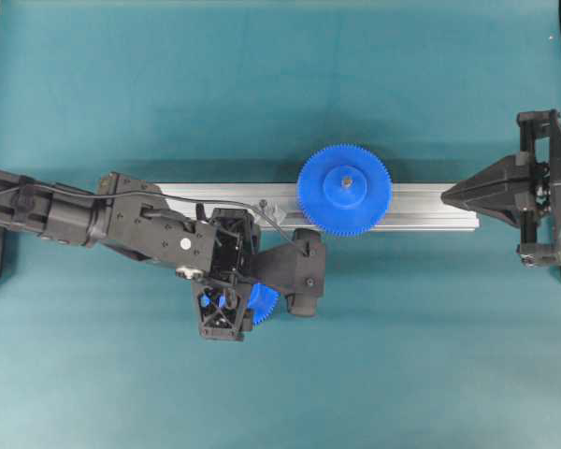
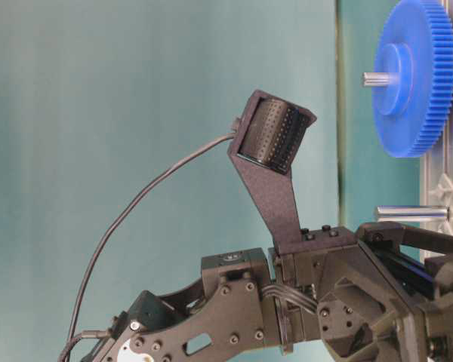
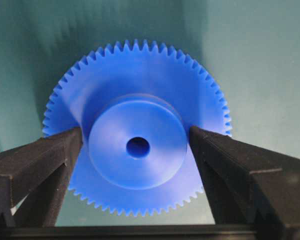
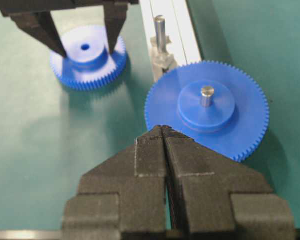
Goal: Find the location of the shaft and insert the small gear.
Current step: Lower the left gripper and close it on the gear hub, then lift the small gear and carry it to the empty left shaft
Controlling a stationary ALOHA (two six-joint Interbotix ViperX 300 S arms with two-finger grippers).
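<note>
Black foam-faced fingers [image 3: 45, 160] of the left pincer [image 3: 135, 150] fill the wrist view, spread wide to either side of the raised hub of the small gear [image 3: 135, 145], which lies flat on the teal tabletop [image 1: 122, 374] and is not yet gripped. Seen from overhead, that gear [image 1: 262, 301] peeks out under the left pincer [image 1: 226, 304], just in front of the aluminium rail [image 1: 421, 208]. Further right along the rail stands the shaft [image 4: 160, 30], a thin grey pin in its shiny mount, then the large gear [image 1: 344, 189] already seated on its own pin, and at the far right the right pincer [image 4: 164, 131], pressed shut and holding nothing. My worry is that the fingers seem close to the hub yet high on it, so closing could catch only its rim and tip the gear. Because shaft and large gear stand close together, teeth may clash on insertion. Open tabletop lies in front of the rail; the rail edge hems the far side.
</note>
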